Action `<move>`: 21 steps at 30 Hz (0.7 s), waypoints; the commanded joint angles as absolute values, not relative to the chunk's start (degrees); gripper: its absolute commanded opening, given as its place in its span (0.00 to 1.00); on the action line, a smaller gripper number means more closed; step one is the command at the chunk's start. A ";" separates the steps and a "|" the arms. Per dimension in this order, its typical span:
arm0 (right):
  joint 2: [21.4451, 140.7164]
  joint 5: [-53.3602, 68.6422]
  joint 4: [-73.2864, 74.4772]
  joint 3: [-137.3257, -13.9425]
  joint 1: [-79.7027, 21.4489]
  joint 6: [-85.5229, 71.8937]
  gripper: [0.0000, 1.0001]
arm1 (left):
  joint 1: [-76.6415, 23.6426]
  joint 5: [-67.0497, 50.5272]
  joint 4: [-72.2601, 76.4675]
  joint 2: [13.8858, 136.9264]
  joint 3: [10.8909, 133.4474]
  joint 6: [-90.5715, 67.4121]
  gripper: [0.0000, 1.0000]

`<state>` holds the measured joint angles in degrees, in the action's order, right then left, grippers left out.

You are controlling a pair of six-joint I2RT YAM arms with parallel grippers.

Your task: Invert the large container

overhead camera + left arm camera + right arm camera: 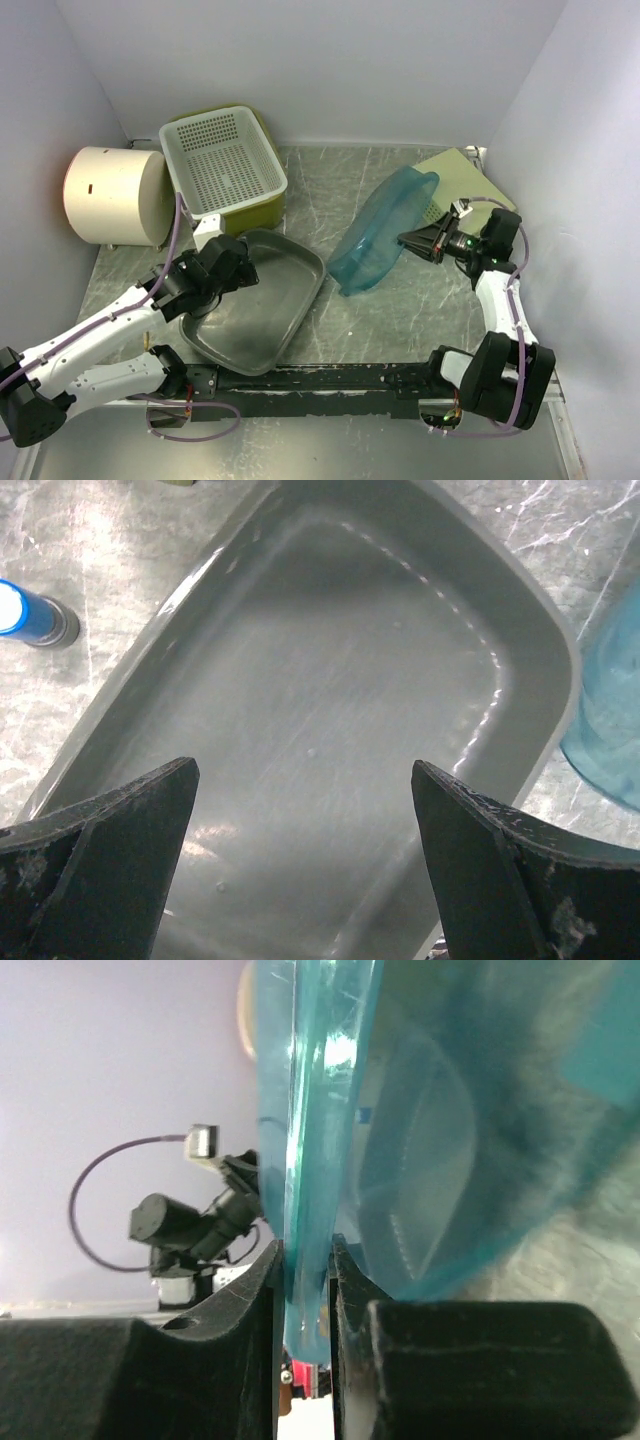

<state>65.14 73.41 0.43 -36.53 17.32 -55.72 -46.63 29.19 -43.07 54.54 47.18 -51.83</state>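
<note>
The translucent blue container (385,230) stands tilted on its side in the middle right of the table, one long edge on the surface. My right gripper (408,240) is shut on its rim; in the right wrist view the blue wall (420,1110) is pinched between the two fingers of the gripper (305,1255). A grey tray (255,320) lies open side up to its left. My left gripper (245,270) is open and empty above the tray's back left part. The left wrist view shows the gripper (305,770), the tray's floor (330,660) and the blue container's edge (610,700).
A white perforated basket (225,160) sits in an olive bin at the back left. A cream cylinder (115,195) lies at the far left. A pale green board (465,175) lies at the back right. A small blue-capped object (20,610) stands beside the tray.
</note>
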 commanded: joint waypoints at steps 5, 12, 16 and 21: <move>63.57 51.86 38.66 -36.86 21.40 -27.53 0.22 | -46.31 28.40 -38.97 55.25 50.55 -48.09 1.00; 58.48 40.68 45.02 -39.70 22.94 -26.15 0.55 | -46.32 25.39 -36.00 57.31 51.12 -45.36 0.99; 57.31 36.14 48.01 -42.31 22.94 -25.15 0.66 | -46.36 23.37 -34.50 58.88 51.61 -43.87 0.99; 56.25 35.04 48.65 -41.91 22.86 -24.54 0.72 | -46.31 21.02 -32.37 60.05 51.44 -42.43 1.00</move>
<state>57.56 37.95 45.93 -42.00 22.50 -25.98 -46.63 23.88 -36.16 59.61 49.34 -44.75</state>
